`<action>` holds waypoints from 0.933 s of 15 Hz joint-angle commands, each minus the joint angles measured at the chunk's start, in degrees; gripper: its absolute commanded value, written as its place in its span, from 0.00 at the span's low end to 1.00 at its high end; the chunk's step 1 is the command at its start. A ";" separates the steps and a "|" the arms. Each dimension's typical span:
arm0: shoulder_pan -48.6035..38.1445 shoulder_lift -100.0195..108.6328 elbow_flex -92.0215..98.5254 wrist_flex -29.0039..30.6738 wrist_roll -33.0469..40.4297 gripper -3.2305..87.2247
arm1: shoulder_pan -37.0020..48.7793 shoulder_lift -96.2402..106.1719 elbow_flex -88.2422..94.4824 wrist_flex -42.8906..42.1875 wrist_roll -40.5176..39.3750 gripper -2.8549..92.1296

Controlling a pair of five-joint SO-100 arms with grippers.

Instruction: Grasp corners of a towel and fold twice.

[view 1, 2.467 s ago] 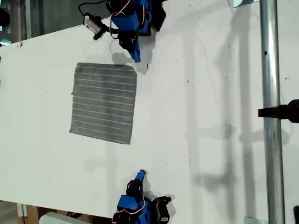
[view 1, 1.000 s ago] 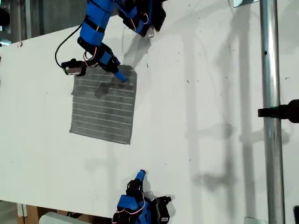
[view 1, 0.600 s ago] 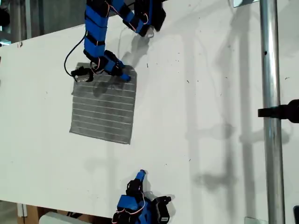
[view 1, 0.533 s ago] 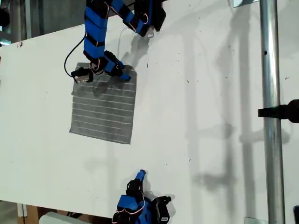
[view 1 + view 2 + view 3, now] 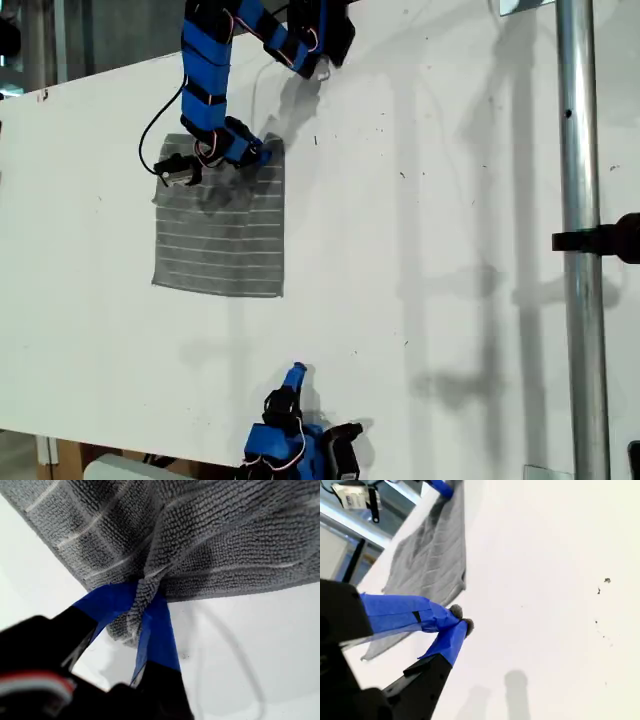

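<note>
The grey striped towel [image 5: 220, 240] lies flat on the white table [image 5: 430, 200], toward the exterior view's left. My first gripper [image 5: 262, 152] is at the towel's corner [image 5: 272, 146] toward the exterior view's top right, shut on a pinch of that fabric. The first wrist view shows the towel [image 5: 200, 530] bunched between the blue fingers [image 5: 160, 625] of my first gripper [image 5: 142, 587]. My second gripper [image 5: 295, 375] stands near the table's edge at the exterior view's bottom, apart from the towel. In its own view my second gripper [image 5: 460, 622] is shut on nothing, with the towel [image 5: 435, 555] beyond it.
A metal pole [image 5: 578, 300] with a black clamp [image 5: 610, 238] runs down the exterior view's right. The table's edge runs along that view's top left and bottom. The first arm's base [image 5: 315, 30] sits at the top.
The first arm swung out from its base onto the towel and closed on its corner. That corner has been drawn slightly leftward in the exterior view, shifting the towel. The second arm barely moved.
</note>
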 commanded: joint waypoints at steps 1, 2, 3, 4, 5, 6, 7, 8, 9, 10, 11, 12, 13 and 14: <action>-2.55 -34.89 -26.98 -3.08 7.38 0.00 | -0.70 1.41 -0.79 -0.62 0.53 0.03; -3.96 -44.56 -34.80 -5.62 13.36 0.01 | -0.70 1.41 -0.70 -0.62 0.53 0.03; -5.63 -54.49 -43.07 -5.01 17.75 0.01 | -0.79 1.41 -0.53 -0.70 0.53 0.03; -7.03 -64.34 -51.06 -3.78 22.24 0.01 | -0.88 1.41 -0.53 -0.79 0.62 0.03; -8.17 -73.21 -58.97 -2.20 26.02 0.01 | -0.88 1.41 -0.44 -0.79 0.62 0.03; -8.96 -81.47 -66.62 -0.09 30.15 0.01 | -0.88 1.41 -0.35 -0.88 0.62 0.03; -9.49 -88.86 -73.92 1.67 34.45 0.01 | -0.79 1.49 -0.26 -0.88 0.62 0.03; -10.28 -95.10 -80.16 3.08 37.79 0.01 | -0.70 1.49 -0.18 -0.88 0.62 0.03; -10.81 -99.84 -85.34 3.69 41.22 0.01 | -0.70 1.49 -0.09 -0.97 0.70 0.03; -11.16 -102.83 -89.21 3.78 44.21 0.18 | -0.79 1.49 -0.09 -0.97 0.79 0.03; -11.69 -104.33 -90.44 3.08 41.75 0.44 | -0.88 1.49 0.09 -0.97 0.97 0.03; -12.92 -106.35 -93.52 3.25 45.79 0.44 | -1.05 1.58 0.18 -0.97 1.05 0.03; -14.24 -108.81 -97.12 4.48 47.99 0.46 | -1.14 1.67 0.26 -0.97 1.14 0.03; -15.47 -111.36 -99.76 5.10 49.83 0.45 | -1.14 1.85 0.44 -1.05 1.14 0.03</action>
